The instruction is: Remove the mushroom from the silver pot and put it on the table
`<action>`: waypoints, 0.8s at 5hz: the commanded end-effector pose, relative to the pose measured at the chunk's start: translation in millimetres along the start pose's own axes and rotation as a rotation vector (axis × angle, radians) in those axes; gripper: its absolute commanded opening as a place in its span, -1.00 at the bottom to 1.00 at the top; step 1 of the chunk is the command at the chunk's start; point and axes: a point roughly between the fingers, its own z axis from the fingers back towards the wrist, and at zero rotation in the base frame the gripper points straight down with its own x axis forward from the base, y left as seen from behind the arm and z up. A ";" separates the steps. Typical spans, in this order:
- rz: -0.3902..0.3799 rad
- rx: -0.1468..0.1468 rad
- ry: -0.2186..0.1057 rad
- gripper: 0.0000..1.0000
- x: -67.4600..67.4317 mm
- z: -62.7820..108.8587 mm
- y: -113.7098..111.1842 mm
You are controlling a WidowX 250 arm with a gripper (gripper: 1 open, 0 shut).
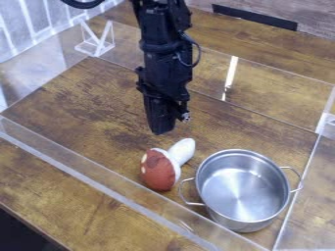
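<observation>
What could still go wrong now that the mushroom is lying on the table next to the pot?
The mushroom lies on its side on the table, very close to the silver pot; its rounded cap could let it roll. The shut gripper hangs just above and behind it, so a low move toward the camera might knock it back against the pot.
</observation>
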 end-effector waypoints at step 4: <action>-0.132 -0.010 -0.018 -1.00 16.4 15.1 -24.4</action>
